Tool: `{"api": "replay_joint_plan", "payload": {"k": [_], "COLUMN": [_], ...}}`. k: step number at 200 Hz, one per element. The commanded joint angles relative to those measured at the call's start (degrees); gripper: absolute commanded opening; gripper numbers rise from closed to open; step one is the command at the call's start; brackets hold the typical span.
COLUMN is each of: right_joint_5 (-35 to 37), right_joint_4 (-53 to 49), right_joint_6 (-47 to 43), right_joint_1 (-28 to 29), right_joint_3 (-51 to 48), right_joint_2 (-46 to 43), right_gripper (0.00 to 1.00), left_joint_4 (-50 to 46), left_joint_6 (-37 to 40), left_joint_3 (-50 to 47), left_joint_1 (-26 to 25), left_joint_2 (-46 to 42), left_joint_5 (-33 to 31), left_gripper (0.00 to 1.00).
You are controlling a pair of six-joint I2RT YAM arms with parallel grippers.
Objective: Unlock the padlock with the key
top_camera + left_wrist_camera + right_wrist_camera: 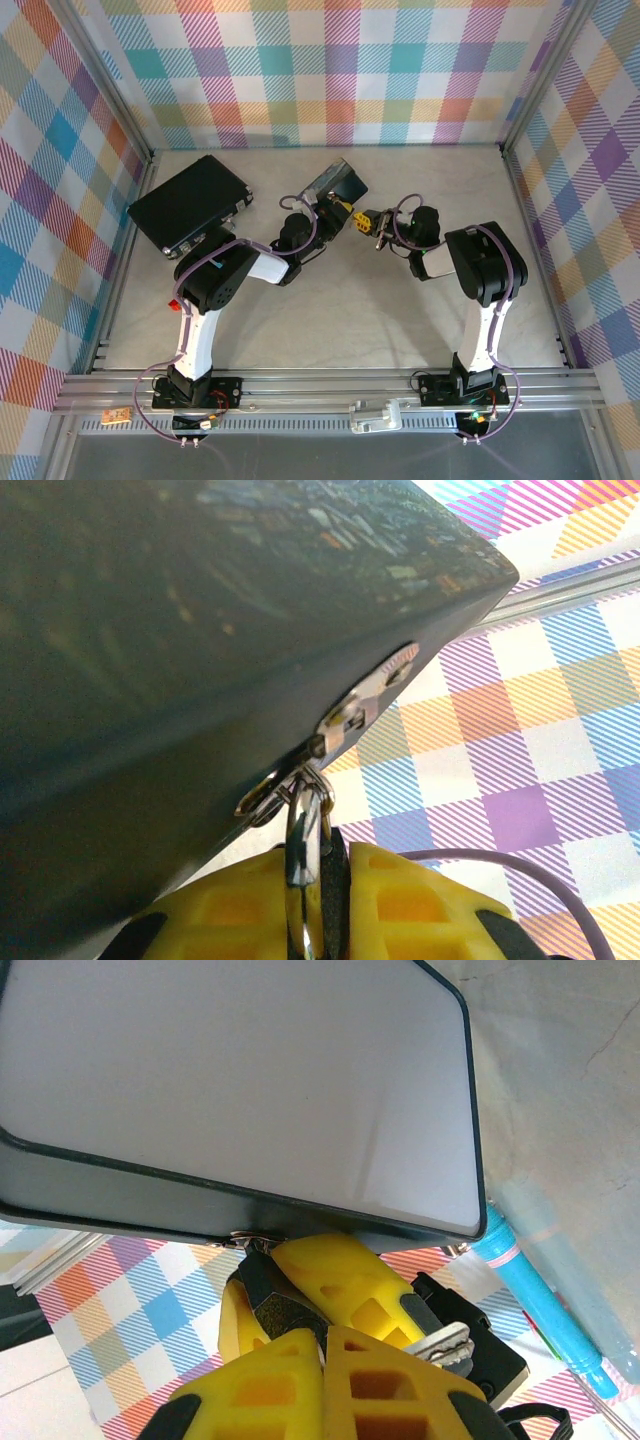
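Here, from above, both arms reach to the middle of the surface (350, 320). The left pincer (340, 208) is up against the tilted painted tin (335, 180), and the right pincer (372, 225) is just beside it, facing it.

In the left wrist view, the padlock (318, 855) hangs from the tin's hasp, its silver shackle threaded through the loop. Its dark body is clamped between the left pincer's yellow fingers, so that pincer is grasping the lock. The lock looks hard, light and smooth-sided. It would probably swing on its shackle if let go, so a hold across the flat sides of the body seems right, leaving the keyhole end free.

In the right wrist view, the same dark body sits in the left fingers under the tin's edge. The right pincer's own fingers are clenched together. A small grey toothed piece, a metal part of the left pincer, shows just past them, but I cannot tell whether the key is pinched. It is thin, stiff and likely slippery, best held by its head. A light-blue stick (545, 1300) lies off to the right.
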Motion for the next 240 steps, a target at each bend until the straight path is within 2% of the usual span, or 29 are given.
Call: {"api": "replay_joint_plan", "payload": {"k": [1, 19, 57, 82, 122, 155, 197, 226, 240], "right_joint_5": [0.2, 0.5, 4.0, 8.6, 15.8, 22.6, 26.2, 26.1, 26.2], "right_joint_4": [6.0, -2.3, -28.5, -43.8, -63.1, -72.6, -77.2, -77.1, -77.0], "right_joint_6": [-5.1, -15.3, -40.3, -52.5, -69.6, -79.2, -83.8, -85.5, -86.7], "right_joint_1": [1.7, 1.6, 1.2, 1.2, 1.2, 1.2, 1.2, 1.6, 2.0], "right_joint_3": [0.4, -1.7, -3.0, -2.4, -0.5, -0.3, -0.2, 0.7, 1.3], "right_joint_2": [-2.8, -6.3, -17.6, -23.4, -29.9, -34.0, -36.0, -35.4, -34.6], "right_gripper": [0.0, 0.13, 0.41, 0.51, 0.58, 0.61, 0.62, 0.62, 0.62], "left_joint_4": [-3.4, -6.0, -11.3, -12.6, -17.6, -29.9, -46.6, -54.3, -57.3], "left_joint_6": [2.4, 2.3, 2.2, 1.2, 2.6, 8.0, 15.2, 18.9, 20.1], "left_joint_3": [-0.7, -1.3, -1.8, -1.6, -1.8, -0.4, 3.2, 5.3, 6.4], "left_joint_1": [-2.2, -1.5, -0.9, -0.7, -0.6, -0.5, -0.5, -0.5, -0.5], "left_joint_2": [-2.2, -3.6, -6.2, -6.4, -7.7, -8.8, -9.2, -9.9, -10.4], "left_joint_5": [5.9, 5.3, 4.6, 4.5, 4.6, 6.1, 7.1, 5.5, 4.5], "left_gripper": [0.0, 0.0, 0.0, 0.0, 0.0, 0.0, 0.0, 0.0, 0.06]}}
